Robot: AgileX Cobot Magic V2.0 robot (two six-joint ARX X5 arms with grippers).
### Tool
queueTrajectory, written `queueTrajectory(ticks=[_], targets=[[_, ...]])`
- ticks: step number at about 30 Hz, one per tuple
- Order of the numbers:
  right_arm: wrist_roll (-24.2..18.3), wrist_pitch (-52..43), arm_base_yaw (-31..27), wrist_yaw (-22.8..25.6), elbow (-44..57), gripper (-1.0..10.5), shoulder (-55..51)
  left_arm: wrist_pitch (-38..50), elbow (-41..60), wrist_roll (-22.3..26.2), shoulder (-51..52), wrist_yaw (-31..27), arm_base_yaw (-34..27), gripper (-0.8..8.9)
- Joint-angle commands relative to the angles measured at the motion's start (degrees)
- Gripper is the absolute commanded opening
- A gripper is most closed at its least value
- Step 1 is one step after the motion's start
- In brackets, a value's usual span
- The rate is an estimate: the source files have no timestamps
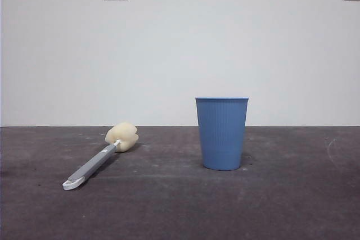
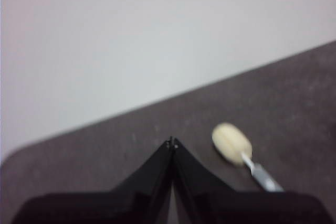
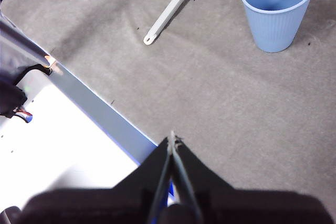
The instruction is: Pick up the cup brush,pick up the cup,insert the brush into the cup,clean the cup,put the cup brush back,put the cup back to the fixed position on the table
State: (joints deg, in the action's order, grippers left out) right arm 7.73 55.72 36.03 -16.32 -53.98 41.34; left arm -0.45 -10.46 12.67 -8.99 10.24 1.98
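The cup brush (image 1: 100, 158) lies flat on the left part of the dark counter (image 1: 180, 206), its cream sponge head toward the wall and its white looped end toward the front edge. Well apart to its right, the cup (image 1: 222, 133) stands upright and open-mouthed, nothing inside it. The left end effector (image 2: 171, 143) hangs above the counter away from the sponge head, jaws pressed together and holding nothing. The right end effector (image 3: 172, 139) hovers over the counter's edge, away from the cup, jaws likewise pressed together.
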Motion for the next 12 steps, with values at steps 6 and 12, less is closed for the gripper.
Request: queueTrajectory(ticks=[6, 12], targets=[[0.37, -0.17, 0.13, 0.15, -0.11, 0.0, 0.0, 0.22, 9.77, -6.73, 5.75, 0.28, -1.77, -0.04], [0.37, -0.15, 0.13, 0.17, -0.11, 0.0, 0.0, -9.2, 10.32, -7.13, 8.9, 0.31, -1.79, -0.04]])
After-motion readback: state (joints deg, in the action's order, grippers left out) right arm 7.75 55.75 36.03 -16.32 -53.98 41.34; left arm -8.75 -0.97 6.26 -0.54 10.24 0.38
